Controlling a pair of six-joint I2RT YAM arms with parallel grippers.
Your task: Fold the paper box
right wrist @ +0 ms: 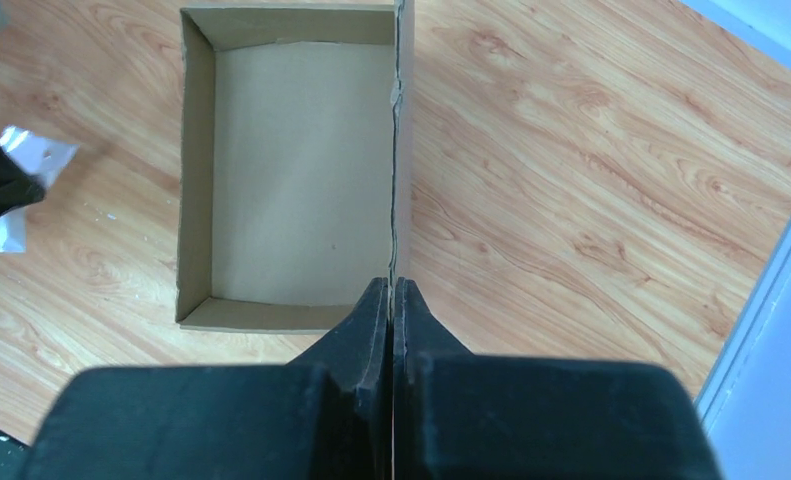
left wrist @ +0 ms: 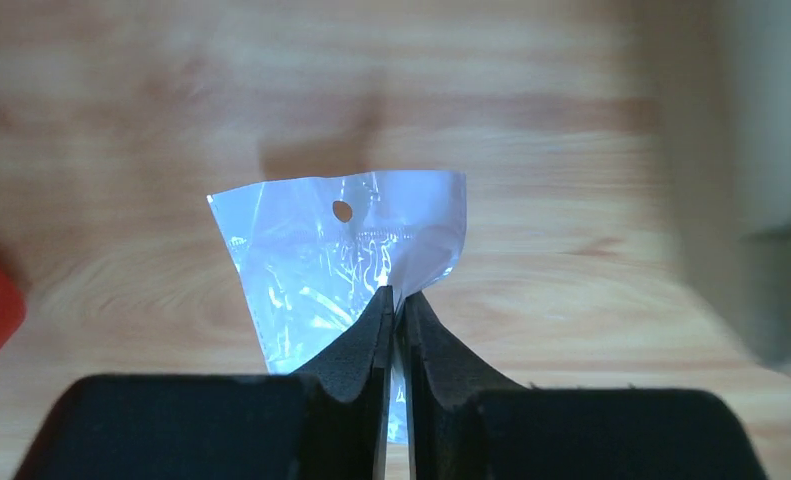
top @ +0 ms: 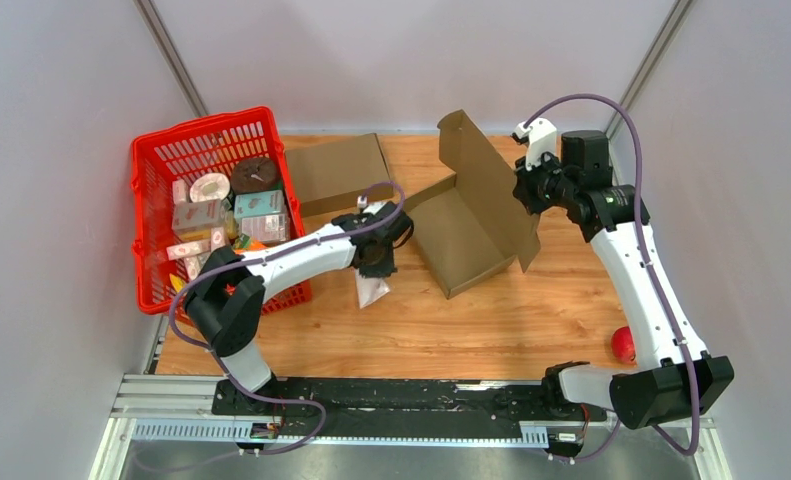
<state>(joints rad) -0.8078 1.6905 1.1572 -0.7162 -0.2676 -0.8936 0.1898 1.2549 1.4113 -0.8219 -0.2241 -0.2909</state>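
Observation:
The brown paper box (top: 461, 235) lies open on the wooden table, its lid (top: 486, 180) standing upright. My right gripper (top: 527, 190) is shut on the lid's top edge; in the right wrist view the lid edge (right wrist: 395, 150) runs straight into the closed fingers (right wrist: 371, 320), with the box's tray (right wrist: 291, 170) to the left. My left gripper (top: 375, 262) is shut on a clear plastic bag (top: 369, 290), left of the box. In the left wrist view the bag (left wrist: 341, 250) hangs above the table, pinched between the fingertips (left wrist: 376, 325).
A red basket (top: 211, 200) with several packaged items stands at the left. A second cardboard (top: 336, 170) box lies behind the left gripper. A red ball (top: 623, 345) sits near the right arm's base. Grey walls enclose the table.

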